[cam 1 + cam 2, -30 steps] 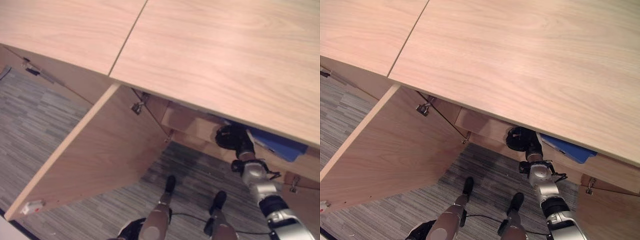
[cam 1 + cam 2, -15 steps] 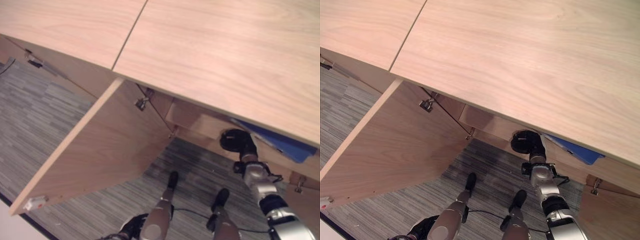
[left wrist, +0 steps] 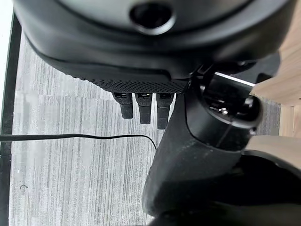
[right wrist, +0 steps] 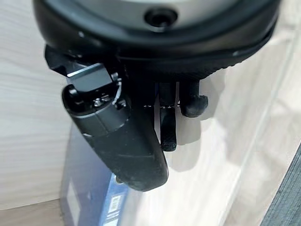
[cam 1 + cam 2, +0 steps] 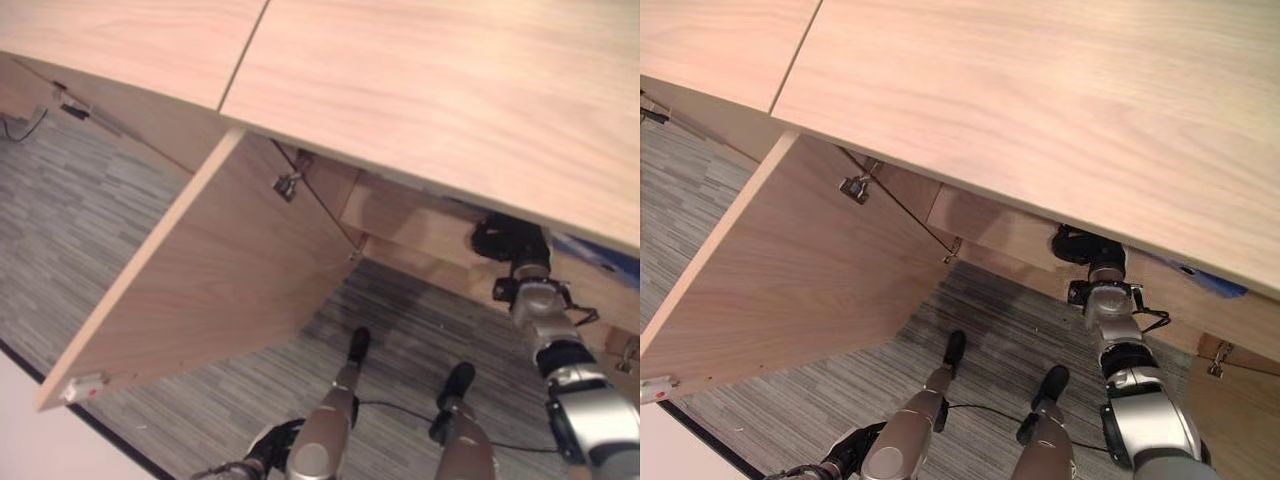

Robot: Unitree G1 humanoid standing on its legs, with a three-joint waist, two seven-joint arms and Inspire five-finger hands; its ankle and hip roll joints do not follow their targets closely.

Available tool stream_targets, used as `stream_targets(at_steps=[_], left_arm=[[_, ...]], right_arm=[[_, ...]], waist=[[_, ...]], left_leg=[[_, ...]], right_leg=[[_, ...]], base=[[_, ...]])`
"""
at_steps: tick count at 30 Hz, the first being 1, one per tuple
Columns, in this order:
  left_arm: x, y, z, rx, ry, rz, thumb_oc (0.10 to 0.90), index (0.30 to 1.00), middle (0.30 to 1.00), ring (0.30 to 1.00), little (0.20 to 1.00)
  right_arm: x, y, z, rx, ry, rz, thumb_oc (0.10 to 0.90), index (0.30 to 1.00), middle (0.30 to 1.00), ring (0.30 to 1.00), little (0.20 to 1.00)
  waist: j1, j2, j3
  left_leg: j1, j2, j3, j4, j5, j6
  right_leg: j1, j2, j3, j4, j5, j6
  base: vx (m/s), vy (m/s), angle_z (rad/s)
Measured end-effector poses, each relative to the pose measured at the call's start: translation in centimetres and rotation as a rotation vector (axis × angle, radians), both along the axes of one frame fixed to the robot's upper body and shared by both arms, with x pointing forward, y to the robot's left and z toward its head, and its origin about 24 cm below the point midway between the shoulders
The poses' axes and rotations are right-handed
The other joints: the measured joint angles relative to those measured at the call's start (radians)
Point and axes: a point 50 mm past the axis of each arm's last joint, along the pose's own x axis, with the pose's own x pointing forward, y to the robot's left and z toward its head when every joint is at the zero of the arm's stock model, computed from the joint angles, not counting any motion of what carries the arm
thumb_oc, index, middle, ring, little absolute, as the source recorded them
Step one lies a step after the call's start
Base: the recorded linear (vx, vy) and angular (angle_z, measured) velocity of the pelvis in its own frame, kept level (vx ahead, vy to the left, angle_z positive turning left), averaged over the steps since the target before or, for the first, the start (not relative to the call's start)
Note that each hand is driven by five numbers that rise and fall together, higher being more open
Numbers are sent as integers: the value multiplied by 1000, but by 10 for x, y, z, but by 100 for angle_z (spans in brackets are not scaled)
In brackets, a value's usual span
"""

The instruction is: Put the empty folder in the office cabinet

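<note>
Folder point(image 4: 89, 197) lay flat on the cabinet point(image 5: 1060, 110) shelf, just under the right hand's point(image 4: 141, 141) thumb; fingers closed, gripping nothing. Placing looked unfinished; next, likely push it in, pull clear and shut door point(image 5: 220, 290). Left hand point(image 3: 143, 106) relaxed, empty.
</note>
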Motion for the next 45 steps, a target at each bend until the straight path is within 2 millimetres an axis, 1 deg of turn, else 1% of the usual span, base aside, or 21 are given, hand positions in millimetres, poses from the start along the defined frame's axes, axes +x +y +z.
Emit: stream_targets(at_steps=[5, 7, 10, 12, 14, 16, 17, 18, 19, 20, 21, 25, 28, 32, 34, 39, 43, 45], left_arm=[[1, 0, 1, 3, -5, -23, 800, 900, 900, 900, 900], [2, 2, 3, 6, -15, -41, 800, 900, 900, 900, 900], [4, 2, 4, 7, -26, -52, 800, 900, 900, 900, 900], [6, 1, 6, 3, -39, -60, 800, 900, 900, 900, 900], [6, 0, 6, 2, -41, -64, 800, 900, 900, 900, 900], [7, -2, 6, -4, -45, -70, 800, 900, 900, 900, 900], [7, -2, 6, -6, -46, -71, 800, 900, 900, 900, 900], [8, -3, 7, -8, -50, -72, 800, 900, 900, 900, 900], [8, -2, 7, -8, -52, -72, 800, 900, 900, 900, 900], [8, -2, 7, -9, -52, -72, 800, 900, 900, 900, 900], [8, -2, 7, -9, -50, -72, 800, 900, 900, 900, 900], [8, -2, 7, -10, -49, -72, 800, 900, 900, 900, 900], [8, -2, 7, -13, -47, -72, 800, 900, 900, 900, 900], [8, -2, 7, -13, -46, -72, 800, 900, 900, 900, 900], [8, -2, 7, -13, -46, -72, 800, 900, 900, 900, 900], [8, -2, 7, -14, -45, -74, 800, 900, 900, 900, 900], [7, 1, 6, -7, -37, -62, 800, 900, 900, 900, 900], [6, 2, 6, -5, -32, -59, 800, 900, 900, 900, 900]], right_arm=[[1, -9, 4, 6, 8, -19, 400, 300, 300, 300, 300], [2, -13, 5, 5, 20, -33, 400, 300, 300, 300, 300], [5, -17, 11, -8, 32, -40, 400, 300, 300, 300, 300], [9, -22, 22, -34, 31, -42, 400, 300, 300, 300, 300], [9, -25, 27, -43, 28, -48, 400, 300, 300, 300, 300], [10, -36, 40, -78, 38, -71, 400, 300, 300, 300, 300], [10, -40, 43, -87, 46, -85, 400, 300, 300, 300, 300], [7, -49, 48, -109, 68, -113, 400, 300, 300, 300, 300], [5, -54, 49, -116, 75, -128, 400, 300, 300, 300, 300], [4, -59, 53, -129, 76, -140, 400, 300, 300, 300, 300], [3, -63, 57, -142, 80, -149, 400, 300, 300, 300, 300], [-3, -77, 65, -193, 110, -186, 400, 300, 300, 300, 300], [-5, -84, 68, -208, 141, -218, 400, 300, 300, 300, 300], [-5, -84, 67, -218, 162, -218, 400, 300, 300, 300, 300], [-5, -83, 63, -231, 195, -207, 400, 300, 300, 300, 300], [-4, -80, 62, -242, 208, -180, 400, 300, 300, 300, 300], [-1, -74, 55, -237, 221, -154, 400, 300, 300, 300, 300], [-1, -70, 54, -241, 210, -135, 400, 300, 300, 300, 300]], waist=[[2, 2, -1], [3, 2, -1], [11, 4, -2], [16, 10, -7], [16, 15, -8], [18, 28, -10], [20, 31, -11], [23, 35, -12], [26, 36, -12], [24, 36, -12], [23, 36, -12], [36, 36, -13], [37, 36, -13], [35, 36, -13], [33, 35, -13], [18, 34, -14], [13, 17, -22], [10, 16, -22]], left_leg=[[-8, -12, -10, 1, 2, -2], [-12, -15, -16, 4, -2, 3], [-24, -19, -15, 7, -1, 2], [-48, -25, -16, 18, -1, 2], [-62, -25, -16, 20, -2, 2], [-80, -24, -18, 17, -2, 2], [-82, -24, -19, 16, -2, 1], [-84, -24, -19, 8, -10, -8], [-85, -24, -19, 0, -24, -12], [-93, -24, -17, 0, -38, -27], [-99, -25, -16, 3, -45, -27], [-98, -29, -15, 2, -45, -27], [-97, -25, -17, 2, -45, -27], [-91, -25, -17, 3, -45, -27], [-77, -25, -17, 6, -38, -17], [-78, -25, -16, 21, -34, -12], [-77, -25, -15, 22, -26, -2], [-77, -24, -15, 23, -18, 5]], right_leg=[[-21, -15, 2, 34, -9, 4], [-27, -25, 1, 49, -13, 4], [-53, -35, 8, 80, -22, -4], [-86, -44, 15, 104, -23, -6], [-102, -45, 19, 112, -23, -6], [-120, -41, 27, 118, -23, -7], [-122, -42, 27, 120, -23, -7], [-125, -41, 28, 115, -23, -7], [-125, -40, 29, 107, -23, -7], [-124, -39, 29, 94, -22, -8], [-124, -39, 27, 85, -22, -8], [-120, -28, 50, 62, -21, -7], [-107, -18, 50, 42, -21, -8], [-96, -15, 50, 40, -20, -7], [-80, -14, 50, 39, -17, -4], [-75, -14, 50, 42, -15, -4], [-76, -13, 51, 38, 8, -8], [-76, -12, 51, 38, 9, -8]], base=[[6, -15, 4], [-6, -21, 7], [0, 0, 0], [1, -2, 2], [9, -10, 6], [14, -13, 12], [25, -11, 12], [25, -4, 10], [32, -10, 14], [32, -14, 13], [31, -15, 3], [34, -16, -6], [0, 0, 0], [5, -2, 1], [0, 0, 0], [2, 2, -1], [2, 6, -2], [9, 15, -2]])
